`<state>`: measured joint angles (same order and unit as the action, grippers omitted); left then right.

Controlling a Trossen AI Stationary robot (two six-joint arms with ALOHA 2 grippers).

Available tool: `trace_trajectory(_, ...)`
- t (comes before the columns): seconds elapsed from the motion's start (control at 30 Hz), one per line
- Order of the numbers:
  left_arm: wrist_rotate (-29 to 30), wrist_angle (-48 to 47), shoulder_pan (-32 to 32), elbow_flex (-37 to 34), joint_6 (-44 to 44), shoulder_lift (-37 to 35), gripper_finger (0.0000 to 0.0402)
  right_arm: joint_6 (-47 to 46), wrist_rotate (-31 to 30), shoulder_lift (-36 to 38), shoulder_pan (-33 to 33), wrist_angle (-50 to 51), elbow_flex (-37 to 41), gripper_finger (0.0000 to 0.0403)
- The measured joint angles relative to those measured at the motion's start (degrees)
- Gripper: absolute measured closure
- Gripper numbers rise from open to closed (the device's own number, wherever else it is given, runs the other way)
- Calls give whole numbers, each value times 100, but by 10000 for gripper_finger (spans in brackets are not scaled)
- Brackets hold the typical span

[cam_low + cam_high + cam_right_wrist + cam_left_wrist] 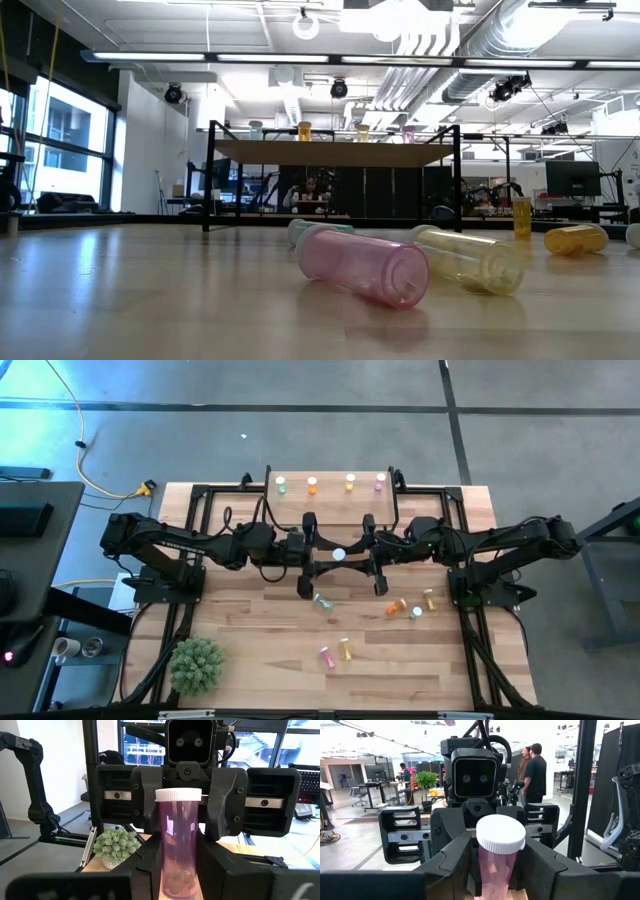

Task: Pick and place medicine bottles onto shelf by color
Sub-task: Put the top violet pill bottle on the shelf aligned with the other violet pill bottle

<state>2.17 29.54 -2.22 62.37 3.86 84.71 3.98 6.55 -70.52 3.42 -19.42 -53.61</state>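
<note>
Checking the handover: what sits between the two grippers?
One upright pink bottle with a white cap, the right gripper closed around it and the left gripper part open; clearest in both wrist views, while the high view shows only its cap.

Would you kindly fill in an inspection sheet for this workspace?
Surface: wooden table.
Job's things: four bottles stand on the shelf; six lie loose on the table; a pink bottle is upright between both grippers.
Clutter: small potted plant.
Grippers: left gripper and right gripper face each other, only the right one shut on the pink bottle, the left part open.
Cables: yellow cable on the floor.
Surroundings: people stand in the background.
</note>
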Motion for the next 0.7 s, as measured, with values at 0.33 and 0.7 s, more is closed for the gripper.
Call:
trace_trajectory(0.33,0,-12,0,0,111,0,271,101,0,0,0,-2,0,320)
trace_trajectory(0.7,20,-41,-2,0,105,7,271,104,11,0,0,105,0,281)
